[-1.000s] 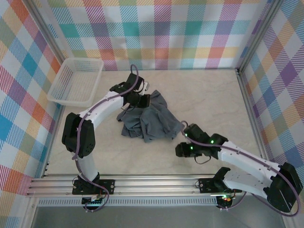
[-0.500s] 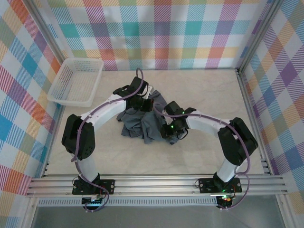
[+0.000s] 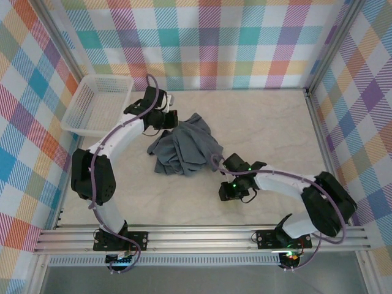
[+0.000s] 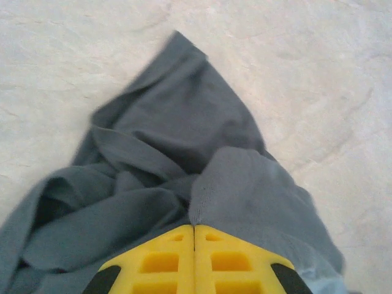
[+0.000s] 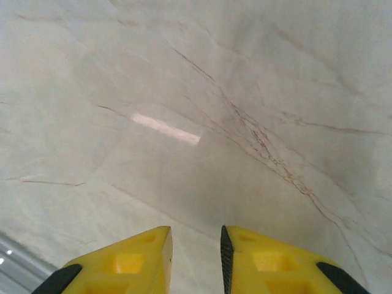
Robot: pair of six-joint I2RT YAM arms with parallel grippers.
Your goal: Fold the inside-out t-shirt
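Note:
The inside-out t-shirt is a crumpled slate blue-grey heap near the middle of the table. My left gripper sits at the heap's back left edge. In the left wrist view its yellow fingers are pressed together, with a fold of the t-shirt pinched at the tips of the left gripper. My right gripper is in front of and to the right of the heap, apart from it. In the right wrist view the right gripper hangs over bare marble-patterned tabletop, its jaws slightly apart and holding nothing.
A white mesh basket stands at the back left corner. Plaid walls enclose the table on three sides. An aluminium rail runs along the near edge, and a corner of the rail shows in the right wrist view.
My left gripper has shifted left and back, dragging the shirt's edge with it. My right gripper has come off the shirt's right side and moved toward the near edge.

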